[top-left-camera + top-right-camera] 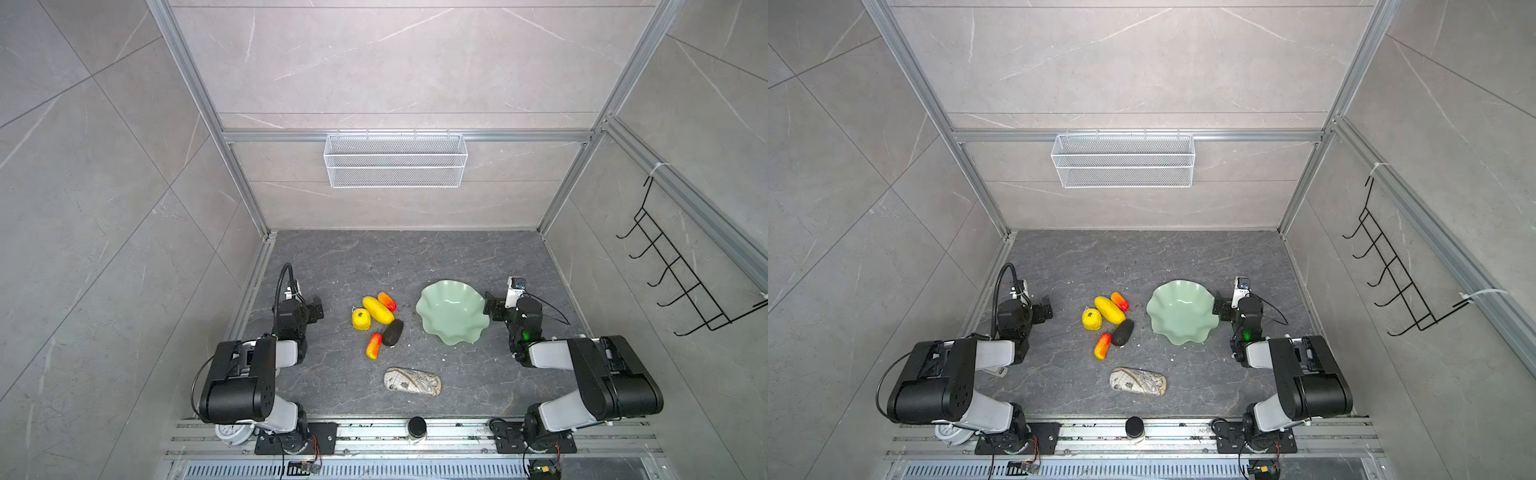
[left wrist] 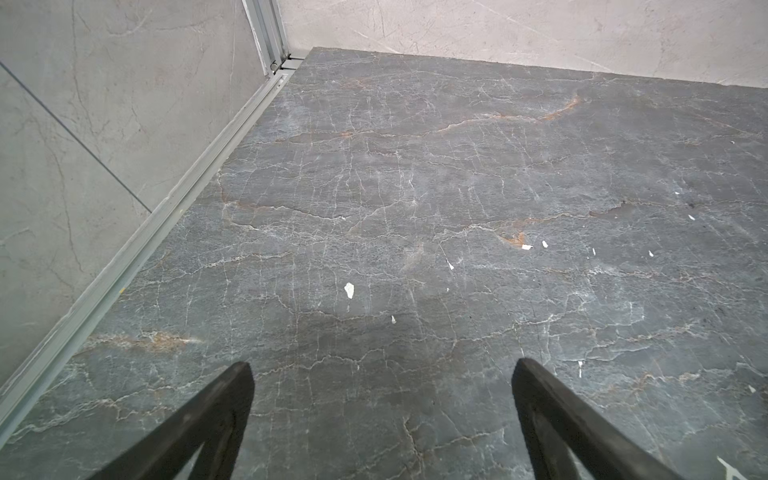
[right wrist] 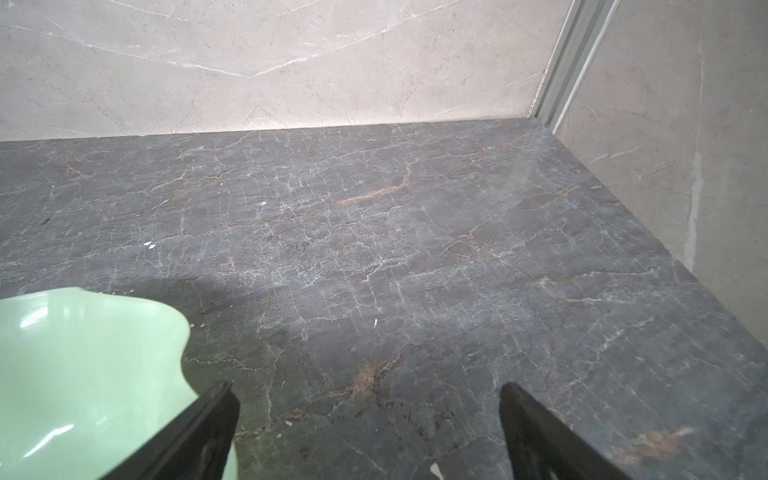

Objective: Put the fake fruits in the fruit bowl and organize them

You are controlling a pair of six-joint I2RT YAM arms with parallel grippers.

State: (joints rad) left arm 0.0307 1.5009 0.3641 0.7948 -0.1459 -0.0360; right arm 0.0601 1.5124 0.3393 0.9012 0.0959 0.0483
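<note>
Five fake fruits lie in a cluster on the dark stone floor, in both top views: a long yellow one (image 1: 377, 309), a round yellow one (image 1: 361, 319), two red-orange ones (image 1: 387, 301) (image 1: 373, 345) and a black oval one (image 1: 392, 332). The mint-green fruit bowl (image 1: 451, 316) (image 1: 1181, 311) stands empty to their right. My left gripper (image 1: 316, 309) (image 2: 382, 370) is open over bare floor, left of the fruits. My right gripper (image 1: 492, 307) (image 3: 370, 392) is open with nothing in it, just right of the bowl's rim (image 3: 83, 365).
A beige patterned pouch (image 1: 412, 381) lies in front of the fruits. A white wire basket (image 1: 395, 160) hangs on the back wall and a black hook rack (image 1: 681, 266) on the right wall. A black-lidded jar (image 1: 417, 428) and a clock (image 1: 232, 434) sit at the front rail.
</note>
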